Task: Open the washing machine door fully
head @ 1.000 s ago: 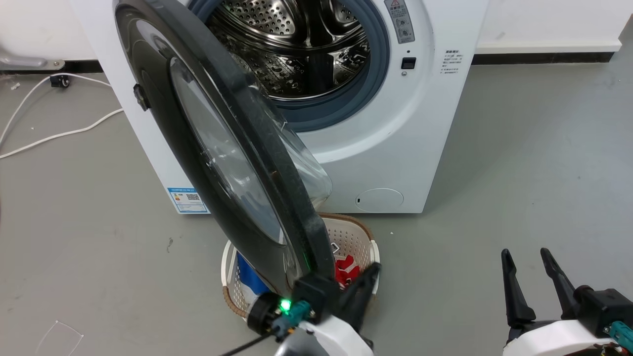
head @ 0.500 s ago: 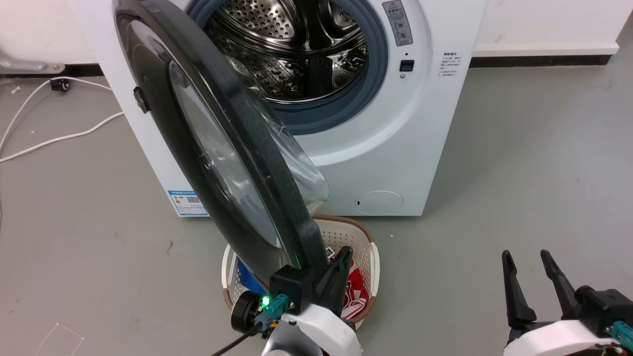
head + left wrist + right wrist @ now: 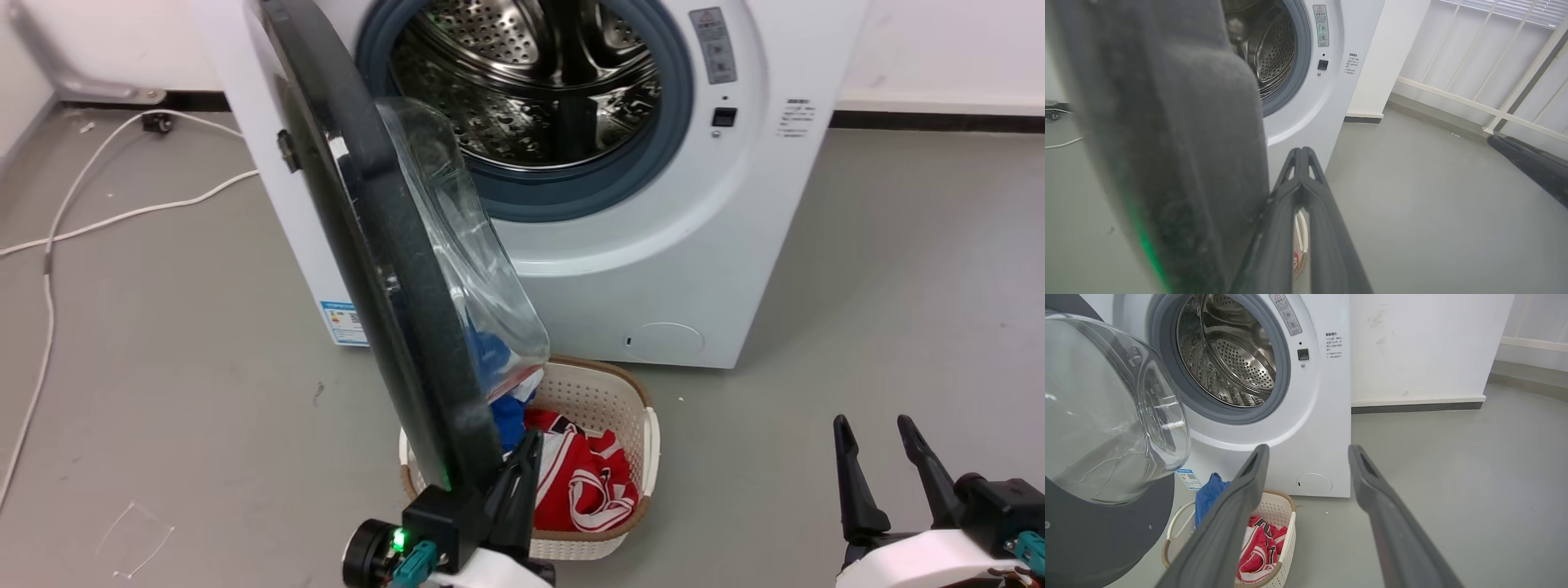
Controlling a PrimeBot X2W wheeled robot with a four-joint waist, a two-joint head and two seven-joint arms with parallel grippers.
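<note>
The washing machine door [image 3: 384, 253] stands swung out from the white machine [image 3: 653, 269], edge-on to the head view, its clear glass bowl [image 3: 465, 245] bulging to the right. The steel drum [image 3: 539, 82] is exposed. My left gripper [image 3: 532, 441] is shut with nothing between its fingers, lying against the inner side of the door's lower rim. In the left wrist view the door's rim [image 3: 1180, 143] looms blurred just left of the left gripper [image 3: 1300, 152]. My right gripper [image 3: 872, 423] is open at the lower right, away from the door [image 3: 1106, 539]; its tips [image 3: 1308, 450] frame the machine's front.
A white laundry basket [image 3: 649, 425] with red and blue clothes sits on the floor under the door, just ahead of my left gripper. A white cable [image 3: 122, 216] trails over the grey floor on the left. A railing [image 3: 1474, 106] runs at the far right.
The door has swung further open to the left, from showing its outer face to edge-on, with my left gripper following its lower rim. The head camera has shifted. The right gripper kept still.
</note>
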